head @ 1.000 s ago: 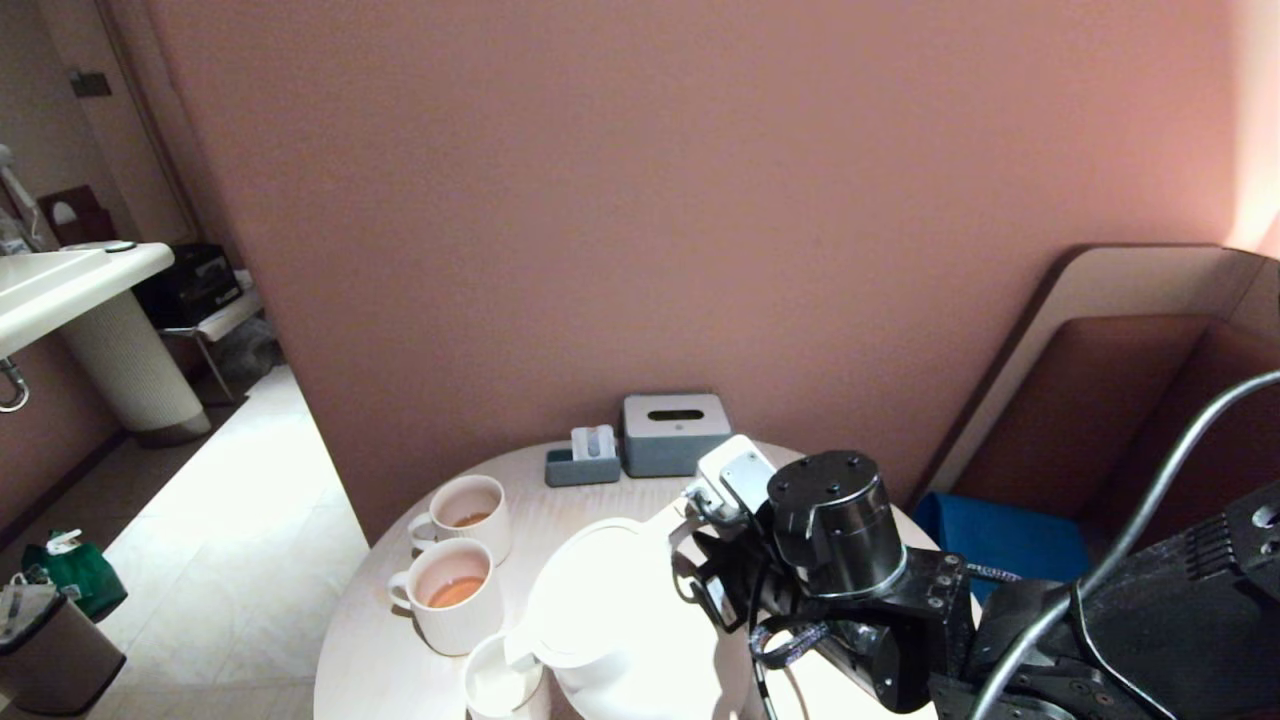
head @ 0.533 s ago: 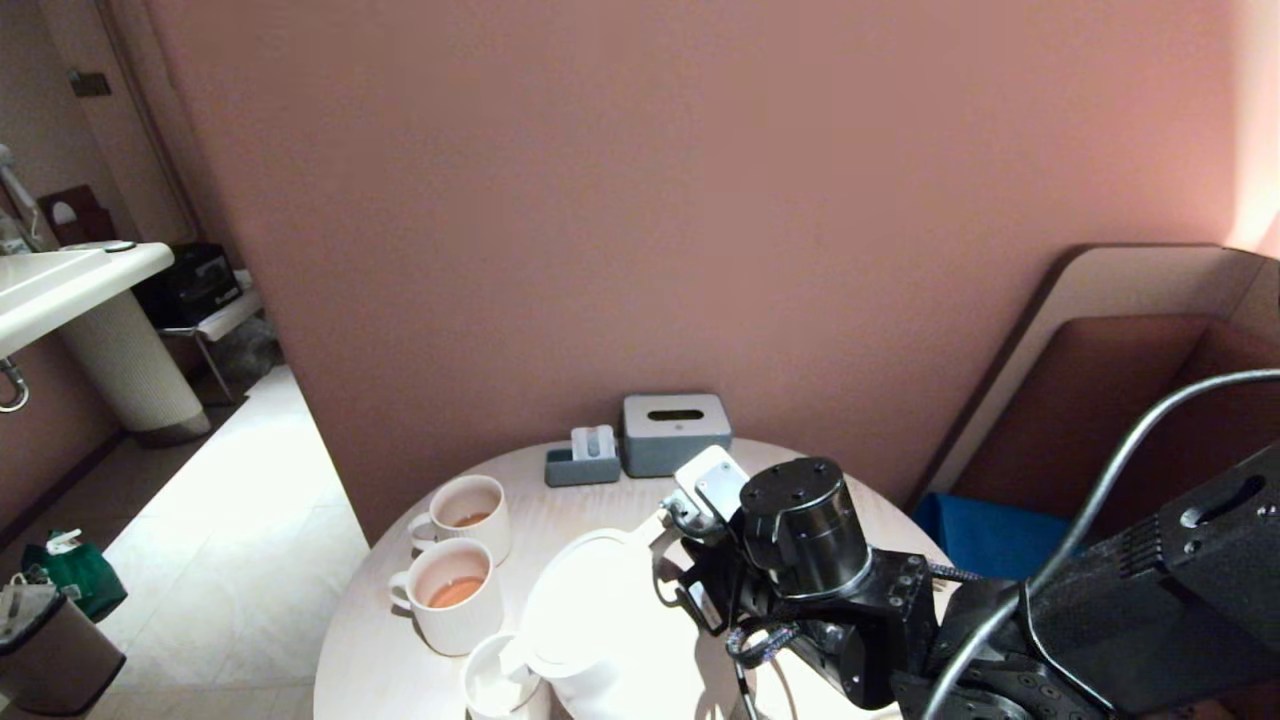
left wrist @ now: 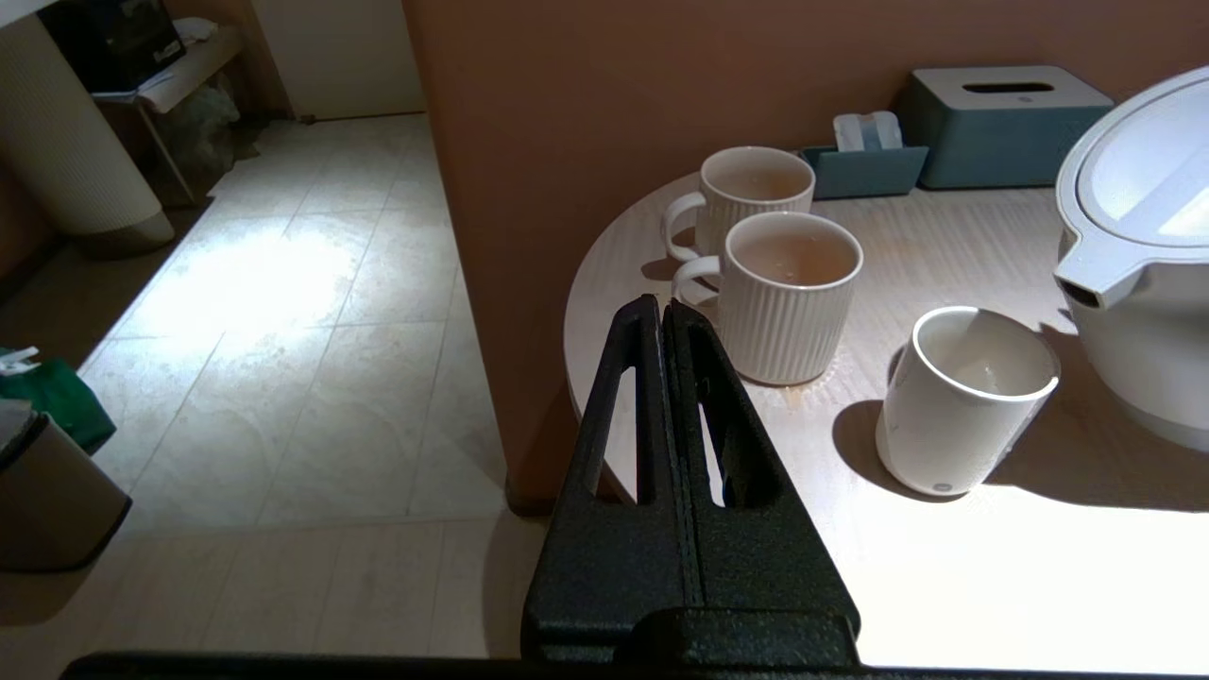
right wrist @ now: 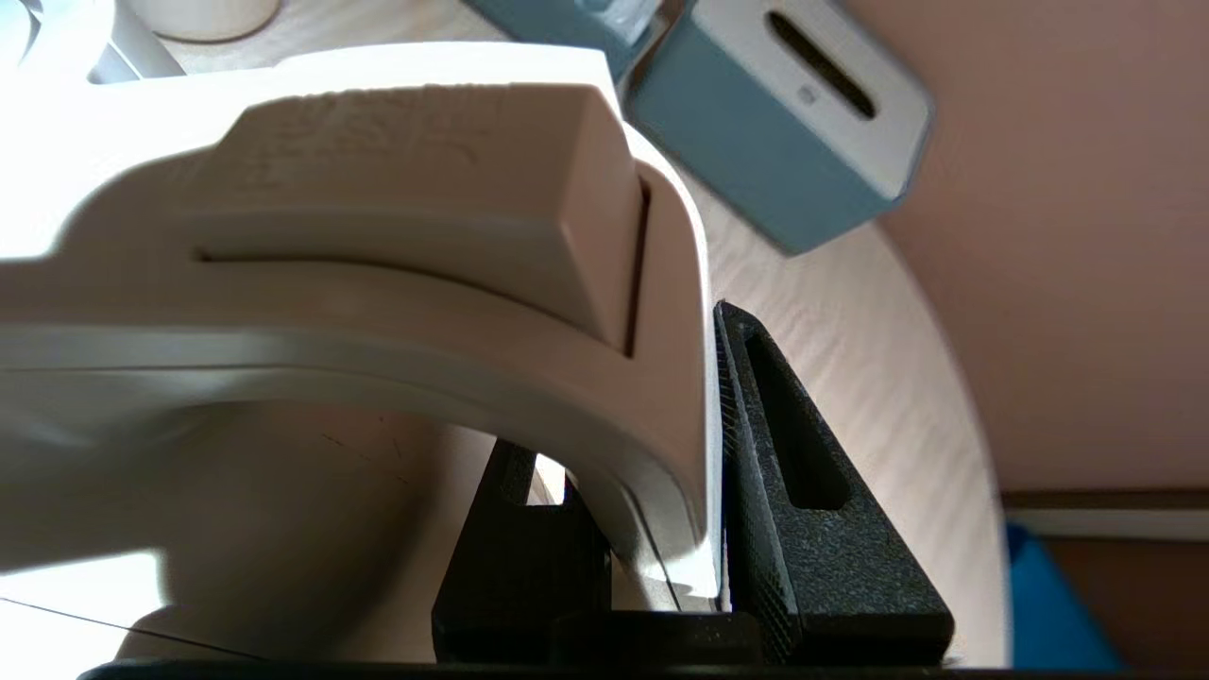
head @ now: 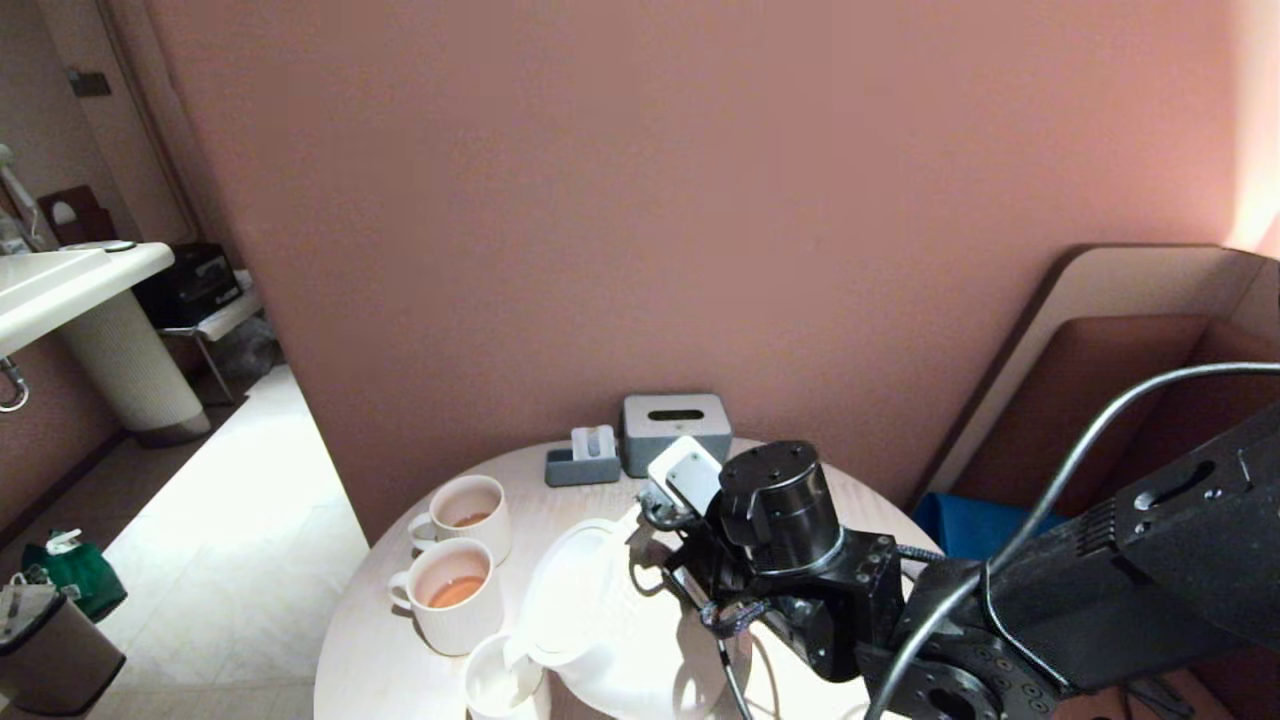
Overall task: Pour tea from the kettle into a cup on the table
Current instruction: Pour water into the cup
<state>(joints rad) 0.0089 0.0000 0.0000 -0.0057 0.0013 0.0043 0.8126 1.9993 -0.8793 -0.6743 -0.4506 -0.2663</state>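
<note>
Near the surface's (head: 380, 640) front-left edge: cup (head: 497, 680), small, white, upright, seemingly dry inside in the left wrist view. Just beside it, kettle (head: 600, 620), tilted, spout (left wrist: 1081, 283) leaning toward the cup's rim but not over the middle of its mouth. No tea (head: 455, 592) seen leaving the spout; reddish liquid only in the two ribbed mugs (head: 452, 595) farther along the left edge.

Right end effector (right wrist: 661, 529) clamped on the kettle's handle (right wrist: 425, 283), one finger inside the loop, the other outside. Left end effector (left wrist: 664, 321) pressed together, empty, parked off the surface's front-left edge, clear of the work.

Risks, as judged:
- Spout short of the cup's centre. More tilt from this pose likely to send the stream onto the rim or down the outside wall.
- Cup small, kettle large. Sudden surge likely to overfill or splash.
- Kettle body close to the cup. Any sideways drift in the tilt could nudge or topple it.
- Grip narrow, on one stretch of the handle. Heavy kettle could swing or slip between the fingers as the weight shifts.
- Nearest mug close by. Stray pour could land there instead.
- Cup near the edge. Spill would run straight to the floor.
</note>
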